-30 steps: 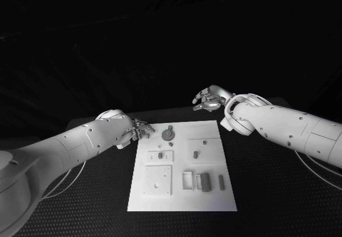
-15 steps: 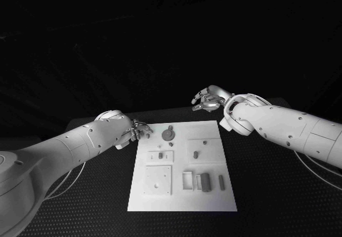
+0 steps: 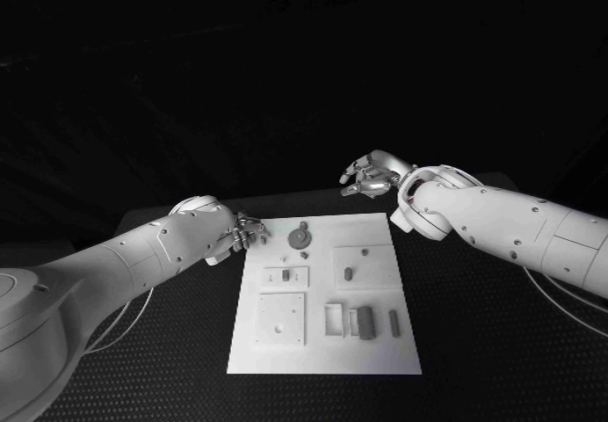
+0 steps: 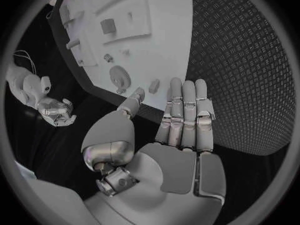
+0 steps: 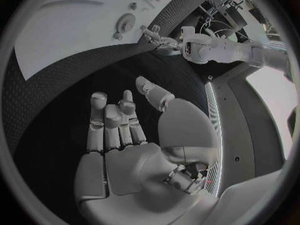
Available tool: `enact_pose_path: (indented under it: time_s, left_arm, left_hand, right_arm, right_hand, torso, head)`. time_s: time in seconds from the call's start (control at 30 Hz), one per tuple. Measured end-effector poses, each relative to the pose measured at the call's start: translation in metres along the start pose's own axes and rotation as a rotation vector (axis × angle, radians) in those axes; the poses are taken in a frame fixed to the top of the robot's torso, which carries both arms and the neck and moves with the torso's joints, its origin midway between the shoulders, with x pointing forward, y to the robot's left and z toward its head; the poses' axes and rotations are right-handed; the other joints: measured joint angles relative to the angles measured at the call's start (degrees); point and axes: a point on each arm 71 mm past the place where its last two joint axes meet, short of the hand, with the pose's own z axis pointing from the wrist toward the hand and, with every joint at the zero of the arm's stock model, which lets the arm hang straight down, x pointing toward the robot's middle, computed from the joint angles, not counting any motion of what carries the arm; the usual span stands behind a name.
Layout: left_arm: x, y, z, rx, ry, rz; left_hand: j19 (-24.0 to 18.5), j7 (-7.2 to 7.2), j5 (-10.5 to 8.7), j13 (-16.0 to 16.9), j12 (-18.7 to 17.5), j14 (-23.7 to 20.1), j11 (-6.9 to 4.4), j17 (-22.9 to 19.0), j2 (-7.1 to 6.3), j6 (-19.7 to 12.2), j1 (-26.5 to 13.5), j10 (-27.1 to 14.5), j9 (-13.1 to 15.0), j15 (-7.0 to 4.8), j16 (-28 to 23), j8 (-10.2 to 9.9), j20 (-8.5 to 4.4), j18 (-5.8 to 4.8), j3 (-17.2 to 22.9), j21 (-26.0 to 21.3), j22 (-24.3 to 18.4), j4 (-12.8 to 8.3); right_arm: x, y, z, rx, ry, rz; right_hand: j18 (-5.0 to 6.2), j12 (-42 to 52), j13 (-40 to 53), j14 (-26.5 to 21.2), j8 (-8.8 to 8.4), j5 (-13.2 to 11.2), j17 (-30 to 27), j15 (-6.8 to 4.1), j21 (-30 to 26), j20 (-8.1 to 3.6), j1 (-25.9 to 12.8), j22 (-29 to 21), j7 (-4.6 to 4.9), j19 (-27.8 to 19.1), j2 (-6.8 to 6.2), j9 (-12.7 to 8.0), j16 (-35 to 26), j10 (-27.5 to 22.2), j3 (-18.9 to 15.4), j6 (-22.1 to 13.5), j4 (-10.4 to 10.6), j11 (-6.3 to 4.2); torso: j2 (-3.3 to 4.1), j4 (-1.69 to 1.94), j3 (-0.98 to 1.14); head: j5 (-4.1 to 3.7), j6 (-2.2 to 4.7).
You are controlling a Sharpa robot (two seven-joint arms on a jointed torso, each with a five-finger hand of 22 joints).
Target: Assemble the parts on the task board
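Left hand (image 3: 247,233) hovers beside the lengthwise task board (image 3: 380,352).

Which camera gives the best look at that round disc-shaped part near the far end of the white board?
The head view: the round disc-shaped part sits unobstructed, seen from above. Both wrist views show it smaller and distorted.

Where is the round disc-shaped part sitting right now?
In the head view the round part lies on the task board near its far edge, left of centre, just right of the left hand.
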Motion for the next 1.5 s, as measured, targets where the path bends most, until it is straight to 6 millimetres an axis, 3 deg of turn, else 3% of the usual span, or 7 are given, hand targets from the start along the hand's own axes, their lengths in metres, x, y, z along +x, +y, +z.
enact_pose_path:
  time_s: [0.4, 0.77, 0.87, 1.2, 1.5]
  left_arm:
    - [0.0022, -0.0054, 0.0002, 0.017, 0.010, -0.001]
    - [0.0023, -0.0053, 0.0007, 0.024, 0.010, -0.004]
    - [0.0027, -0.0062, 0.0007, 0.028, 0.011, -0.004]
    - [0.0021, -0.0057, 0.0015, 0.029, 0.011, -0.006]
    - [0.0017, -0.0045, 0.0016, 0.031, 0.012, -0.013]
  left_hand:
    - [0.0, 0.00, 0.00, -0.4, -1.4, 0.2, -0.19, 0.0, 2.14, 0.4, 2.3, 0.6, -0.5, -0.21, -0.3, 0.0, 0.00, 0.00, 0.6, -0.5, 0.3, -1.1]
    - [0.4, 0.00, 0.00, -0.5, -2.3, 0.2, -0.14, 0.0, 2.74, 0.8, 5.1, 1.4, -0.6, -0.21, -0.6, 0.0, 0.00, 0.00, 0.6, -0.9, 0.6, -1.1]
    - [0.4, -0.09, 0.00, -0.5, -2.5, 0.2, -0.19, 0.0, 3.49, 1.1, 5.9, 1.4, -0.6, -0.20, -0.6, 0.0, 0.00, 0.00, 0.6, -1.1, 0.6, -1.1]
    - [0.4, 0.00, 0.00, -0.6, -3.1, 0.4, -0.21, 0.0, 3.51, 1.2, 7.5, 1.8, -0.6, 0.00, -0.6, 0.0, 0.00, 0.00, 0.6, -1.3, 0.8, -1.1]
    - [0.6, -0.23, 0.00, -0.7, -3.9, 0.6, -0.40, 0.1, 4.86, 1.9, 8.9, 2.0, -0.7, -0.20, -0.8, 0.2, -0.20, 0.00, 0.6, -1.5, 0.9, -1.1]
  right_arm:
    - [0.0007, 0.0009, 0.0005, -0.002, 0.002, 0.000]
    - [0.0009, 0.0011, 0.0006, -0.002, 0.003, 0.000]
    - [0.0012, 0.0014, 0.0008, -0.002, 0.004, 0.001]
    - [0.0016, 0.0018, 0.0010, -0.003, 0.005, 0.001]
    - [0.0019, 0.0020, 0.0012, -0.003, 0.006, 0.001]
  right_hand:
    - [0.00, 0.0, -0.1, 0.0, 0.00, 0.0, 0.0, 0.01, 0.0, 0.00, 0.0, 0.0, -0.01, 0.0, 0.00, 0.0, 0.0, 0.0, 0.0, 0.0, 0.0, 0.00]
    - [0.00, 0.0, -0.1, 0.0, 0.00, 0.0, 0.0, 0.01, 0.0, 0.00, 0.0, 0.0, -0.03, 0.0, 0.00, 0.0, 0.0, 0.0, 0.0, 0.0, 0.0, -0.01]
    - [0.00, 0.0, -0.1, 0.0, 0.00, 0.0, 0.0, 0.01, 0.0, 0.00, 0.0, 0.0, -0.03, 0.0, 0.00, 0.0, 0.0, 0.0, 0.0, 0.0, 0.0, -0.01]
    - [0.00, 0.2, -0.1, 0.0, -0.21, 0.0, 0.0, 0.02, 0.0, 0.00, 0.0, 0.0, -0.07, 0.0, 0.00, 0.0, 0.0, 0.0, 0.0, 0.1, 0.0, -0.01]
    - [0.00, 0.2, -0.2, 0.0, -0.21, 0.0, 0.0, 0.02, 0.0, 0.21, 0.0, 0.0, -0.09, 0.2, 0.00, 0.0, 0.0, 0.0, 0.0, 0.1, 0.0, -0.01]
  torso:
    - [-0.06, 0.00, 0.02]
    - [-0.10, 0.00, 0.01]
    - [-0.10, 0.00, 0.01]
    - [-0.10, 0.00, 0.00]
    - [-0.10, 0.01, 0.01]
  head:
    - [-0.01, -0.26]
    - [-0.08, -0.38]
    - [-0.09, -0.42]
    - [-0.07, -0.53]
    - [-0.06, -0.59]
